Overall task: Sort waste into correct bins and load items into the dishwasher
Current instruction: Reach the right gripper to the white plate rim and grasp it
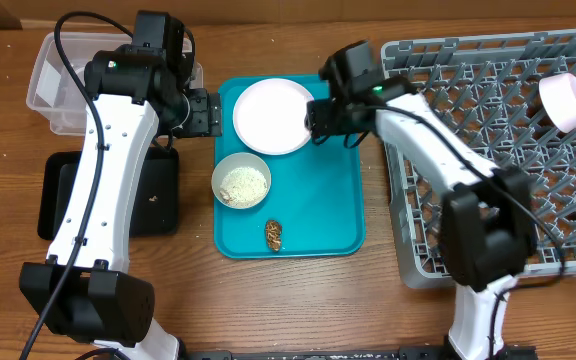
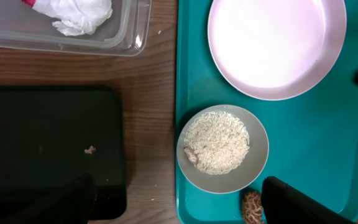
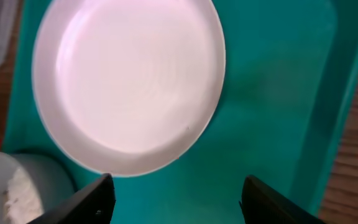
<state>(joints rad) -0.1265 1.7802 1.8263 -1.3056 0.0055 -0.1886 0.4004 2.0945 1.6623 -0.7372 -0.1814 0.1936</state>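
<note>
Both jaws of my right pincer (image 3: 176, 205) stand apart, empty, over bare teal tray (image 3: 278, 93). Finding: the pale plate (image 3: 129, 81) lies directly ahead of them, its rim just beyond, flat on the tray's far half. Being round, it has no long axis, so the rim is the only purchase. Right arm: extends leftward from the dish rack (image 1: 488, 110), wrist tipped down at the plate's rack-side edge. My left pincer (image 1: 206, 112), also open and empty, hangs at the tray's left edge, just beside the plate's other side. Judgement: the right arm is better placed, since the rack lies on its side. The rice bowl (image 1: 241, 182) sits just beside the plate, nearer me.
</note>
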